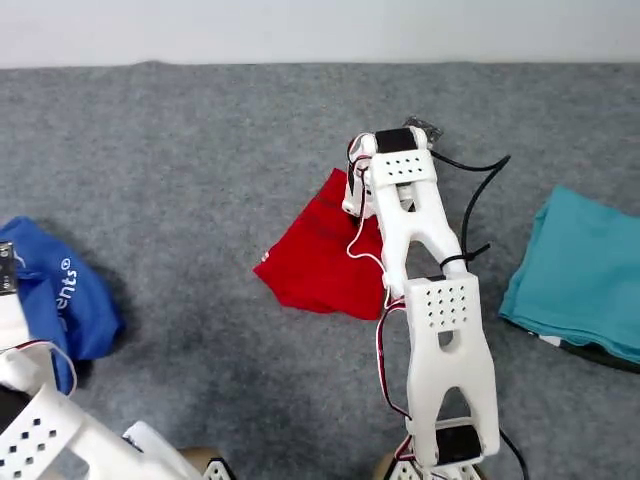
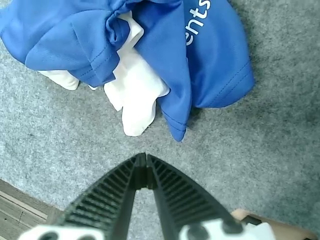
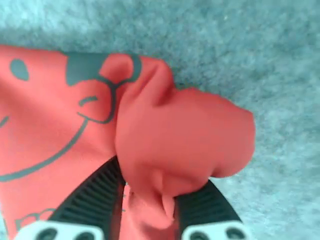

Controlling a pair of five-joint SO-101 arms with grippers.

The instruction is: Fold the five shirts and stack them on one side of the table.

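The right gripper (image 3: 160, 185) is clamping a bunched corner of the red shirt (image 1: 315, 255), whose body is lying out to the left of the gripper.

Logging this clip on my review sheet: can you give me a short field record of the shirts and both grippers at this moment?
surface: grey table
red shirt: mid-table, partly folded, one bunched edge pinched
right gripper: fingers shut on the red shirt
left gripper: fingers shut, empty, over bare table beside the blue shirt
blue shirt: crumpled at the table's left side
white shirt: crumpled, partly under the blue shirt
teal shirt: lying flat at the right side
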